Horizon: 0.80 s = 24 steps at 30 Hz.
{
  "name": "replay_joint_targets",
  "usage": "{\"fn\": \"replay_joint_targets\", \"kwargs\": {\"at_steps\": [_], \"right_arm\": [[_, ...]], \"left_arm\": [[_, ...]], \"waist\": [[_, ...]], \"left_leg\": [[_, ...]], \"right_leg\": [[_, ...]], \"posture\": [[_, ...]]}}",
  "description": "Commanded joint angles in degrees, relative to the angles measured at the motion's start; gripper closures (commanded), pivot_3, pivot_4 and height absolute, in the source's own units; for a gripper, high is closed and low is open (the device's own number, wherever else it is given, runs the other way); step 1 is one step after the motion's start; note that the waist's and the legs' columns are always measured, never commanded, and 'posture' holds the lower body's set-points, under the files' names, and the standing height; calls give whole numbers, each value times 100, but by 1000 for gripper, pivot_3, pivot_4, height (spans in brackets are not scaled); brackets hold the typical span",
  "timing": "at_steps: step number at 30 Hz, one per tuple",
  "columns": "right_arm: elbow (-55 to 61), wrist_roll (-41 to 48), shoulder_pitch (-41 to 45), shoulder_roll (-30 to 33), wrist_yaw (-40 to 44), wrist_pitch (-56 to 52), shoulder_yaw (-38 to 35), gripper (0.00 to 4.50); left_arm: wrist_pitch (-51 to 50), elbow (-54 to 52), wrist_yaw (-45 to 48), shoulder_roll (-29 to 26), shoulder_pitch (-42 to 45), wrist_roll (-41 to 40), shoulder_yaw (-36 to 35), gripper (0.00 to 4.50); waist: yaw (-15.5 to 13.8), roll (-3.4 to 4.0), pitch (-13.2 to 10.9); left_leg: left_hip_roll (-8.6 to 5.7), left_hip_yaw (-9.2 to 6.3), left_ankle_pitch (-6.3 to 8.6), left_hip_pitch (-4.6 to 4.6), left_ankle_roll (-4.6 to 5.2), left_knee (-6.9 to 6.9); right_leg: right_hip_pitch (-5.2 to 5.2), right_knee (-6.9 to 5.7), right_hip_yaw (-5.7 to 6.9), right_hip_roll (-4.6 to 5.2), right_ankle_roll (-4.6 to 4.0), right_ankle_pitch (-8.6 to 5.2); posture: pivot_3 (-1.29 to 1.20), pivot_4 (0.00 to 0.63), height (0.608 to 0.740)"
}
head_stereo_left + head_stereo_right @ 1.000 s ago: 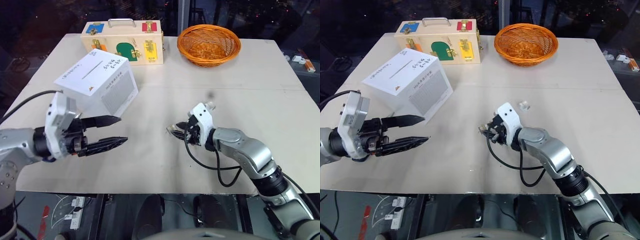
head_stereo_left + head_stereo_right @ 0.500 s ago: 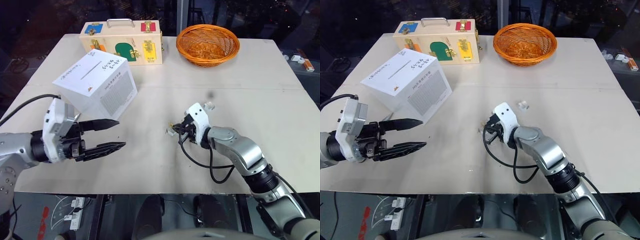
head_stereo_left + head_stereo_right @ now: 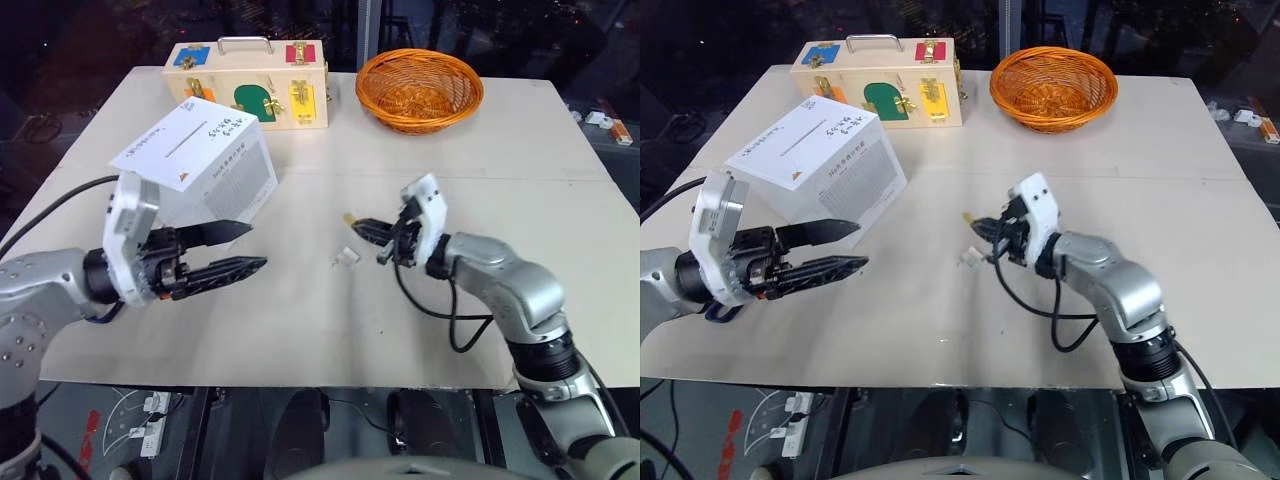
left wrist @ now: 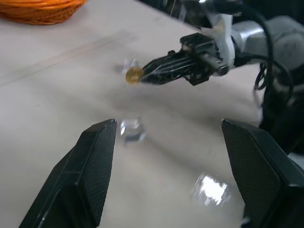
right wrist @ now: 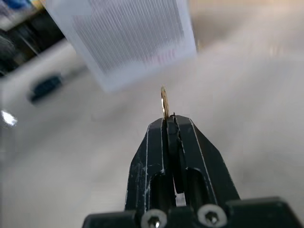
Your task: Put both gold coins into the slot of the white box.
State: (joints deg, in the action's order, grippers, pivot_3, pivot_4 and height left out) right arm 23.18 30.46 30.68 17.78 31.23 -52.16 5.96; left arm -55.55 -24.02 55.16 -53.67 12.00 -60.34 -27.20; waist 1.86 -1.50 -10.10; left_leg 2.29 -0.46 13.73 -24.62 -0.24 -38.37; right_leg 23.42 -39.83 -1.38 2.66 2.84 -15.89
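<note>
Pale and matt, the bench (image 3: 300,330) stands before dark windows. At its far edge sit a wooden latch box (image 3: 246,84) and, toward the far right corner, an orange wicker basket (image 3: 419,88). Near the left edge sits the white box (image 3: 198,165), tilted, its dark slot (image 3: 186,142) on the upturned face beside some handwriting.

Over the middle of the bench the right gripper (image 3: 362,228) is raised clear of the surface, its fingers clenched on one gold coin (image 4: 134,75), which sticks out edge-on beyond the fingertips and points toward the white box. Just below and in front of those fingers a small clear bit (image 3: 346,257) lies on the bench; what it is cannot be told, perhaps a scrap of plastic.

Close to the near-left part of the bench, the left gripper (image 3: 248,247) hovers just beside the white box's near corner, its two black fingers (image 3: 215,233) spread apart and grasping nothing, aimed across toward the right gripper.
</note>
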Motion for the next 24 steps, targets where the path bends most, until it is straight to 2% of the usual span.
{"fn": "replay_joint_targets", "kwargs": {"at_steps": [1,2,4,6,14,24], "right_arm": [[675,802,215,231,273,-357,-540,4428],[782,995,262,317,306,-460,-645,4500],[952,1321,359,457,305,-652,-802,4500],[1126,1653,446,594,286,-824,-930,4500],[1548,2551,552,941,-1,-1027,-1193,4500],[1617,2968,572,1093,-427,-913,-1071,4500]], "left_arm": [[-322,298,-456,314,798,-661,368,926],[-405,443,-578,458,1102,-785,514,1469],[-408,610,-650,708,1598,-757,846,2169],[-377,731,-644,938,2002,-668,1172,3155],[-66,1196,31,1322,2812,-168,1992,3155],[-25,1359,564,1355,2979,49,2161,3155]], "waist": [[-7,1,-1],[-16,1,-1],[-9,0,0],[16,0,0],[39,1,-1],[29,1,-1]], "left_leg": [[-1,1,0,0,0,0],[-2,1,0,0,0,-1],[-3,3,0,0,0,-3],[-4,4,0,0,0,-2],[-5,11,0,-2,0,2],[-5,13,0,-6,0,1]], "right_leg": [[0,0,0,0,0,0],[-1,-1,1,0,0,0],[-4,0,6,0,0,0],[-4,1,5,0,0,0],[-1,3,3,-2,-1,0],[-1,6,2,-1,0,-1]], "posture": [[0,150,726],[0,150,726],[0,150,726],[0,150,726],[0,150,726],[0,150,726]]}}
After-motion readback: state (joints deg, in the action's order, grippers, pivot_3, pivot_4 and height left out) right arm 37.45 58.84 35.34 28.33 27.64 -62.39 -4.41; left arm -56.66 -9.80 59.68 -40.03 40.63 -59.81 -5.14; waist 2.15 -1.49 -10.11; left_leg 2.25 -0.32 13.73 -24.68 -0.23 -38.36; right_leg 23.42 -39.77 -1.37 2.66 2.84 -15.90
